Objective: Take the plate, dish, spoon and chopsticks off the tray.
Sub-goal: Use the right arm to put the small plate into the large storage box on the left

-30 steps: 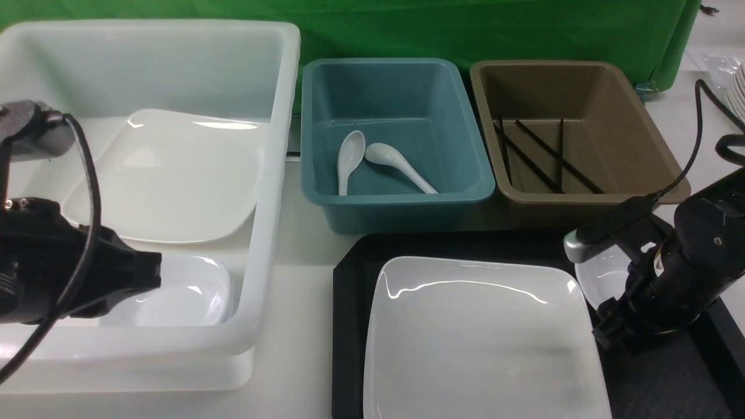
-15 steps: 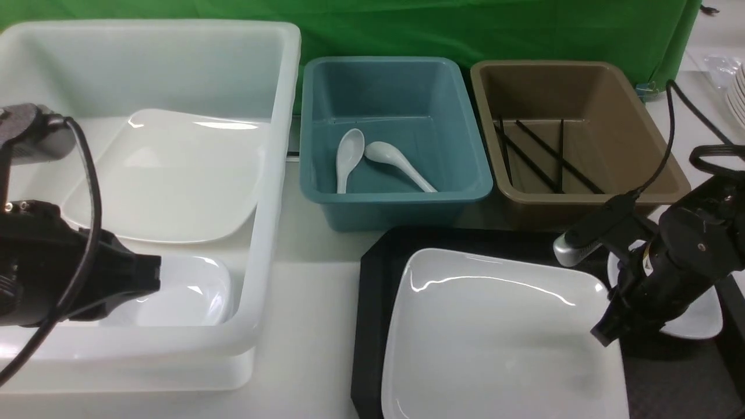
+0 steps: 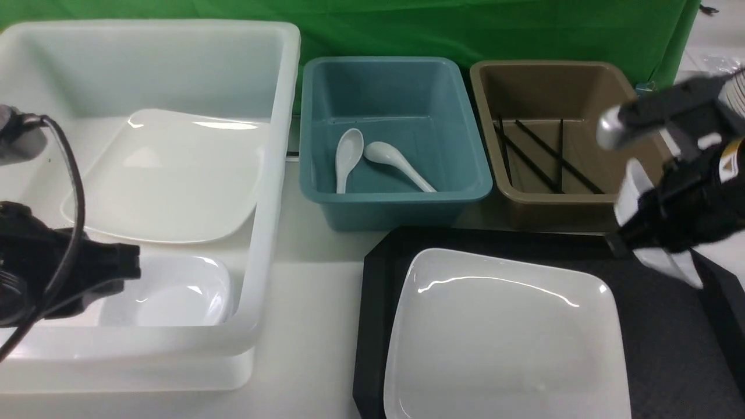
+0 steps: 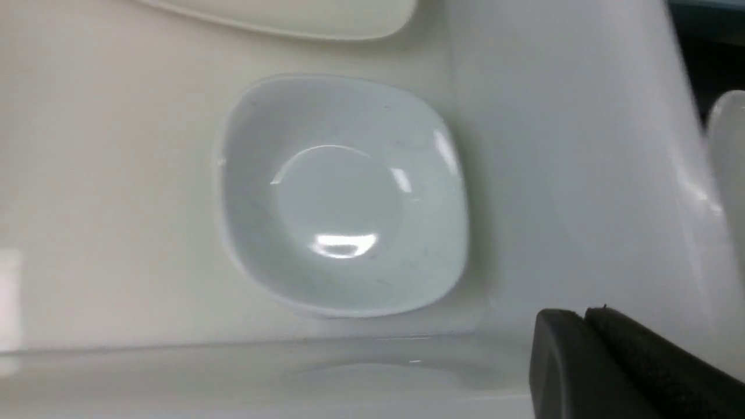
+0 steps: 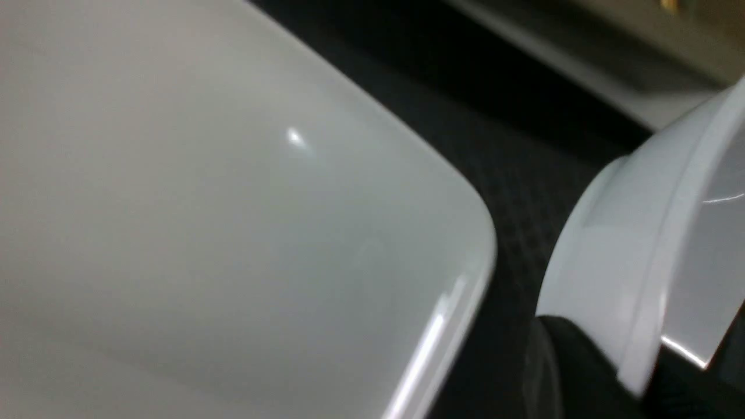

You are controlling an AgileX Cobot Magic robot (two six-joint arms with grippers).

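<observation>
Two plates: tray plate (image 3: 506, 337) on the tray (image 3: 657, 326), tub plate (image 3: 169, 180) in the white tub (image 3: 279, 116). Two dishes: tub dish (image 3: 180, 297), held dish (image 3: 630, 189) clamped in right jaws. Left jaws together.

The front camera sits high at the robot's middle and looks forward and down. It stands far enough back to take in the white tub (image 3: 273, 174), blue tub (image 3: 396, 212), brown tub (image 3: 553, 215), tray (image 3: 657, 337) and green backdrop (image 3: 407, 29), though the tray's near edge is cut off.

The left wrist camera looks steeply down into the white tub (image 4: 553, 145) from close by, at the stowed dish (image 4: 343, 198). The front view shares this dish (image 3: 186, 291).

The right wrist camera is very close and blurred, grazing the plate (image 5: 204, 233) and tray (image 5: 524, 203), with the held dish (image 5: 628, 262) at the frame's edge. The front view shares that plate (image 3: 506, 343) and dish (image 3: 630, 192).
</observation>
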